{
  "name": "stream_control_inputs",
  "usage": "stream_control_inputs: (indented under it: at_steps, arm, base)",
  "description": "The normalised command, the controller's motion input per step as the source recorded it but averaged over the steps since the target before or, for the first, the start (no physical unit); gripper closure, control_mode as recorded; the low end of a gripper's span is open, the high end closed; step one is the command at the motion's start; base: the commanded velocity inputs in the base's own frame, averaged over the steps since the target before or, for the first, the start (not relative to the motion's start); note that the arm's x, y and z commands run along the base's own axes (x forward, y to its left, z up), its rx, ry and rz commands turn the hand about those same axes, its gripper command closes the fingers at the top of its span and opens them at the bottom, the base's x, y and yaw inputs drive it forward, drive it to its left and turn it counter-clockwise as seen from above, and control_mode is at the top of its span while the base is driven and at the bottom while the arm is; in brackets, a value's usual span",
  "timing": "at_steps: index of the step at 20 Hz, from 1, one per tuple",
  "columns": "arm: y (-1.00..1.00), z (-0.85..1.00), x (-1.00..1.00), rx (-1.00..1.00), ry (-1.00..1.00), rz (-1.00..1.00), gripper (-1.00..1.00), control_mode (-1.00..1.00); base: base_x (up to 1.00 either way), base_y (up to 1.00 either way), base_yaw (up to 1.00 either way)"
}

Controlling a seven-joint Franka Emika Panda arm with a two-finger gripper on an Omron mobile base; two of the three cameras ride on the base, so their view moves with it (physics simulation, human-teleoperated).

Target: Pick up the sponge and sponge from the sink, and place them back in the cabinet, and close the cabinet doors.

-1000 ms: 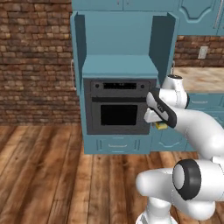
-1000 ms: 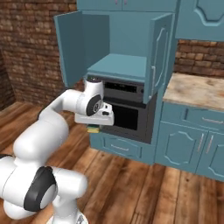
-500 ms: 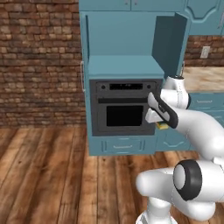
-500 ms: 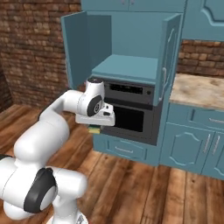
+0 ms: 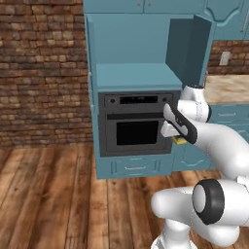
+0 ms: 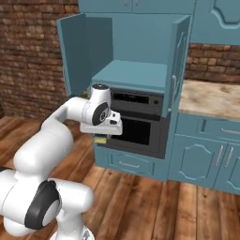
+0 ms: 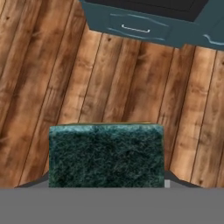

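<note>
My gripper (image 5: 179, 140) (image 6: 102, 138) is shut on a sponge (image 5: 180, 141) (image 6: 99, 139), held low in front of the black oven (image 5: 133, 129) (image 6: 136, 125). In the hand view the sponge's dark green face (image 7: 106, 155) sits between the fingertips, above the wooden floor. The teal cabinet (image 5: 133, 75) (image 6: 132, 75) stands ahead with its shelf compartment bare. Both cabinet doors are swung open: the left door (image 6: 75, 54) and the right door (image 5: 187, 48) (image 6: 177, 65). The sink is out of view.
A tan marble counter (image 5: 228, 87) (image 6: 211, 98) over low teal cupboards (image 6: 206, 154) runs to the right of the cabinet. A brick wall (image 5: 44, 73) stands to the left. Wooden floor (image 5: 58, 194) lies in front of the oven, with a teal drawer (image 7: 135, 27) beneath it.
The whole picture has shifted and the cabinet looks larger, so the base has driven closer. The arm holds the same pose with the sponge in its grip.
</note>
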Motion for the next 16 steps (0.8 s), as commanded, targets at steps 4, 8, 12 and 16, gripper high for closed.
stream_control_inputs:
  at_steps: [4, 8, 12, 16]
  arm:
    - [0.00, 0.00, 0.00, 0.00, 0.00, 0.00, 1.00, 1.00]
    - [0.00, 0.00, 0.00, 0.00, 0.00, 0.00, 1.00, 1.00]
    - [0.00, 0.00, 0.00, 0.00, 0.00, 0.00, 1.00, 1.00]
    - [0.00, 0.00, 0.00, 0.00, 0.00, 0.00, 1.00, 1.00]
  base:
    - [0.48, 0.10, -0.19]
    - [0.42, 0.14, -0.19]
    - [0.37, 0.22, -0.18]
    - [0.24, 0.31, -0.15]
